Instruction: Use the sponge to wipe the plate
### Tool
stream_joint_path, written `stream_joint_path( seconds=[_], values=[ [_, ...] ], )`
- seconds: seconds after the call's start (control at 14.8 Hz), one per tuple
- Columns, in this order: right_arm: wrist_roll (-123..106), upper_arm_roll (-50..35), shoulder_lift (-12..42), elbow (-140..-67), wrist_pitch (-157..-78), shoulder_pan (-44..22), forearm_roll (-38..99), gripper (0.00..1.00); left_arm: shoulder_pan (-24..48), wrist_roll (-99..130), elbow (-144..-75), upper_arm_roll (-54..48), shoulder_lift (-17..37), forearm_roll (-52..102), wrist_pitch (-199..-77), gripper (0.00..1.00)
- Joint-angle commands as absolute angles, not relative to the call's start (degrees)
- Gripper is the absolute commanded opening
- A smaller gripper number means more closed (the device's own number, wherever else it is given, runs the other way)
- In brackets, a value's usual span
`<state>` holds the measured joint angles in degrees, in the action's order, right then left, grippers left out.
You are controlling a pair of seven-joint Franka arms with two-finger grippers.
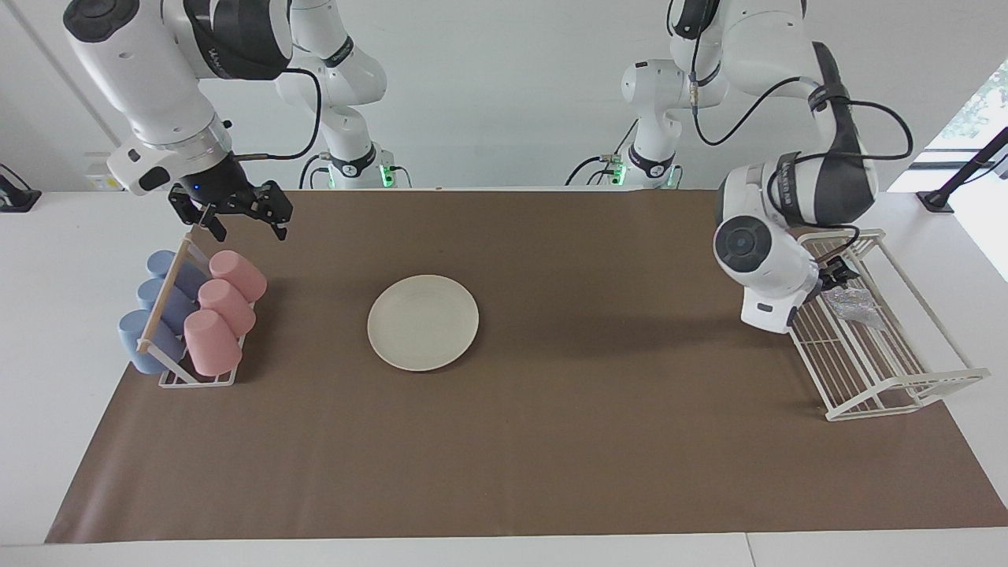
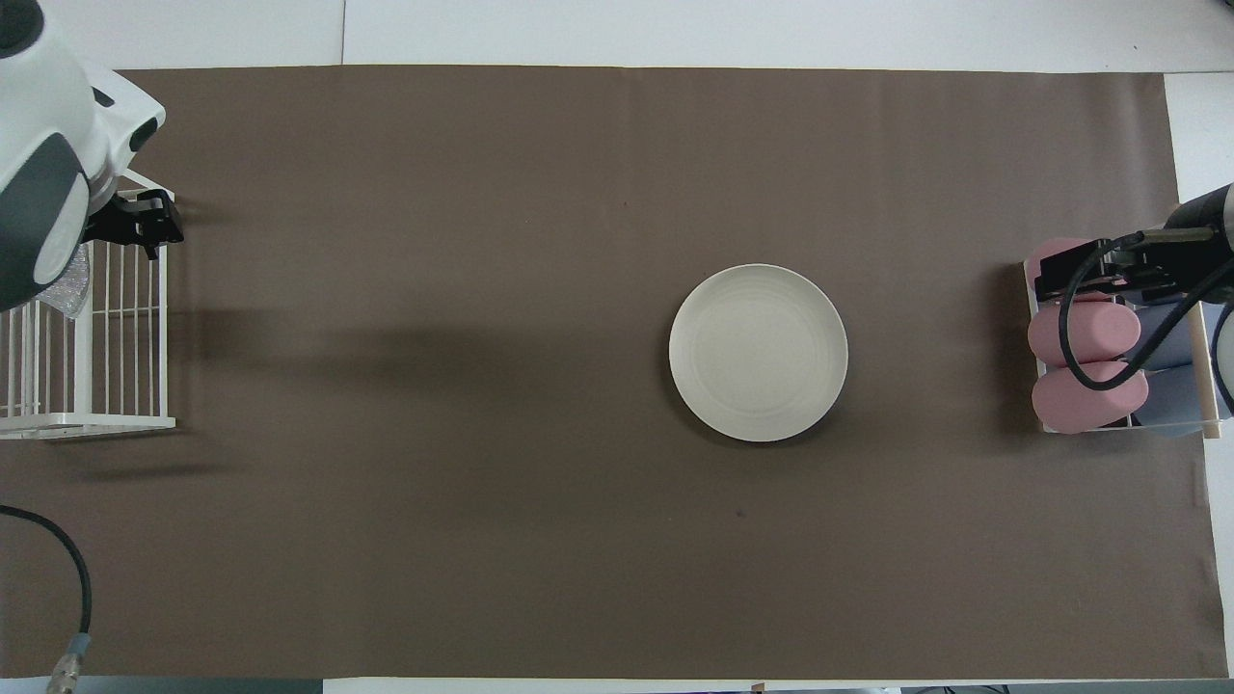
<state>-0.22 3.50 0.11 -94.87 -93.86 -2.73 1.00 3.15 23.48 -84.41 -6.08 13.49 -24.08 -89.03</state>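
Observation:
The cream-white plate (image 1: pixel 423 322) lies flat on the brown mat, toward the right arm's end; it also shows in the overhead view (image 2: pixel 759 352). The silvery sponge (image 1: pixel 854 305) lies in the white wire rack (image 1: pixel 890 370) at the left arm's end, and the overhead view shows it partly hidden under the arm (image 2: pixel 75 281). My left gripper (image 1: pixel 836 276) is low over the rack, right beside the sponge; its black hand shows in the overhead view (image 2: pixel 145 224). My right gripper (image 1: pixel 246 227) is open and empty, raised over the cup rack.
A rack of pink cups (image 1: pixel 224 303) and blue cups (image 1: pixel 150 327) stands at the right arm's end (image 2: pixel 1085 361). The brown mat (image 1: pixel 598 441) covers most of the table. A black cable (image 2: pixel 67 578) lies near the left arm's base.

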Motion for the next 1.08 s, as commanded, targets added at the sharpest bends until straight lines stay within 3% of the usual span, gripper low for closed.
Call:
stream_joint_path(
  seconds=[0.0,0.34,0.68,1.01],
  values=[
    [-0.62,3.34,0.44,-94.48,-94.31,-2.64,1.23,1.00,-0.34,21.37,-84.90,-6.15,7.84,-12.36,-89.21,1.00],
    [0.09,3.34,0.35,-94.57,-94.31,-2.64,1.23,1.00,-2.90,11.87,-85.34,-6.06,-1.22,-1.32,-83.60,1.00],
    [0.09,3.25,0.35,-94.57,-94.31,-2.64,1.23,1.00,-1.14,11.60,-89.90,-6.06,-3.86,-0.97,-82.53,1.00],
    [0.18,3.16,0.35,-94.57,-94.22,-2.64,1.23,1.00,4.40,11.34,-91.49,-0.27,-2.73,2.71,-84.37,1.00]
  ],
)
